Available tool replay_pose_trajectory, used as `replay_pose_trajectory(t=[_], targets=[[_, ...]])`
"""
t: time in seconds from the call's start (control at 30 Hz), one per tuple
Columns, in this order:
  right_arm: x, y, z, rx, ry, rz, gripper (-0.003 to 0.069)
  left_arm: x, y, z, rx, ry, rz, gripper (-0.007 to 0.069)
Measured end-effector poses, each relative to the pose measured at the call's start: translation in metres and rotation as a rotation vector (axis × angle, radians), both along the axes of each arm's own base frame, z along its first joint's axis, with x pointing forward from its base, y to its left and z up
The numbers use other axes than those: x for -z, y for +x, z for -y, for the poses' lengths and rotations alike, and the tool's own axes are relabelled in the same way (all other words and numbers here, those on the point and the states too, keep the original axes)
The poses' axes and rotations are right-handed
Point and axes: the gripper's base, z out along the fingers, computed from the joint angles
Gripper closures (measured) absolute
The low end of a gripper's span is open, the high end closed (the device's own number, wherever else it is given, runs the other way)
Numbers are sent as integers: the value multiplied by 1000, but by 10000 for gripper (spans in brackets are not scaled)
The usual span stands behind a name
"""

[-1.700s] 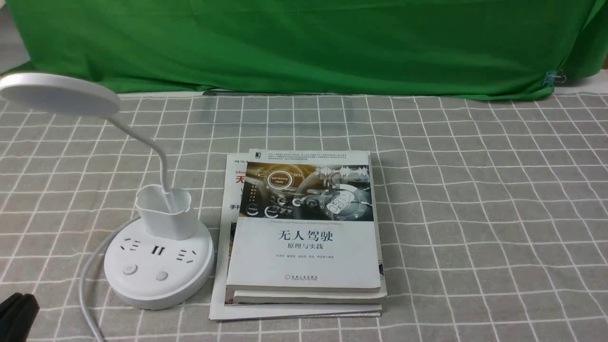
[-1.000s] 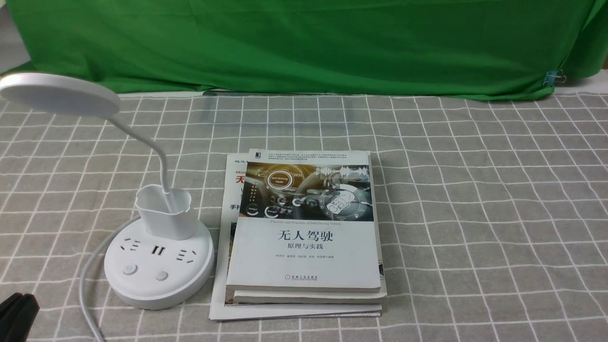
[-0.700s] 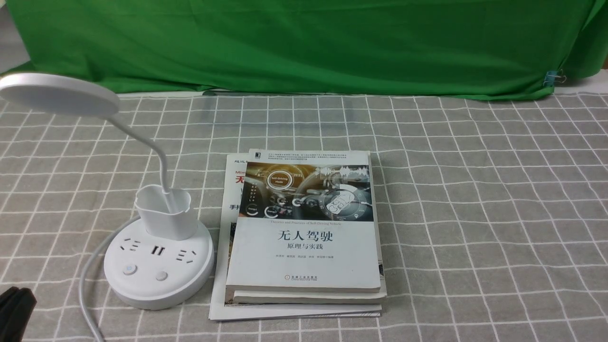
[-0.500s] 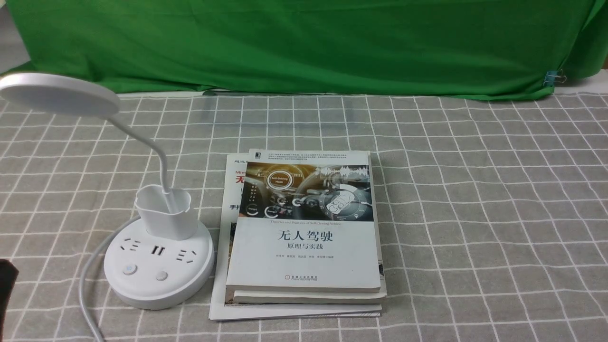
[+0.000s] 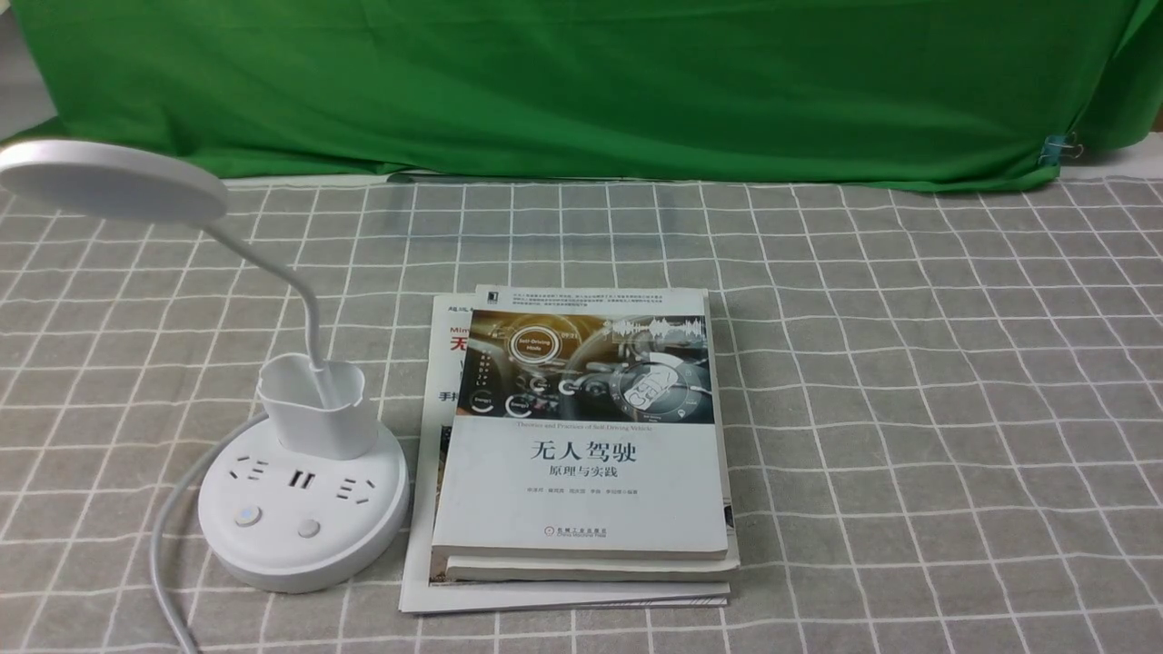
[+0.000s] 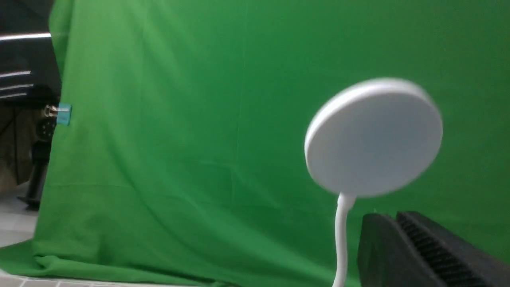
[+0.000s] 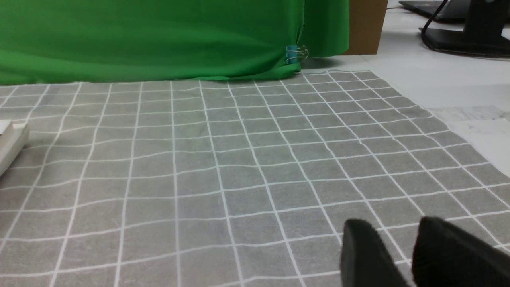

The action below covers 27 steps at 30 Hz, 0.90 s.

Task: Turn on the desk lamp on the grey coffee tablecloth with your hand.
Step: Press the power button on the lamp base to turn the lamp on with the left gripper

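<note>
Green cloth hangs at twelve o'clock behind the counter, whose grey gridded tablecloth carries everything. A stack of books lies near the middle. The desk lamp stands upright at about nine o'clock on the tablecloth, just beside the books, its round head reaching out toward ten o'clock. A grey cord curls round the base's left side. The left hand looks clenched, fingertips together and nothing gripped; the right hand is parted and holds nothing. Pressing a button looks like the job in hand: best to approach low, beneath the head and clear of the cup, then push straight down with closed fingertips. Of the two small buttons, the left one glows faintly; which works the light, I cannot tell.
</note>
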Motion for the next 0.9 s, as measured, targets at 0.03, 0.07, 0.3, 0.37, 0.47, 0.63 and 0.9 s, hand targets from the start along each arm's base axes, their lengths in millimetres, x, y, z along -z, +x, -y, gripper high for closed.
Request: replay_pose_trajectory(t=[0.03,0.07,0.3,0.37,0.47,0.63,0.9], targets=[[0,0,0,0,0,0,414,-9,-1,0,2,-6,6,606],[0,0,0,0,0,0,414,-15,-1,0,4,-7,7,606],[0,0,0,0,0,0,414,-77,16,6,54,17,-314,606],[0,0,0,0,0,0,414,-71,29,9,69,37,-505,606],[0,0,0,0,0,0,414,-54,47,12,68,113,-715,606],[0,0,0,0,0,0,414,-38,70,15,73,138,-848,606],[0,0,0,0,0,0,414,-5,119,21,88,146,-1140,606]])
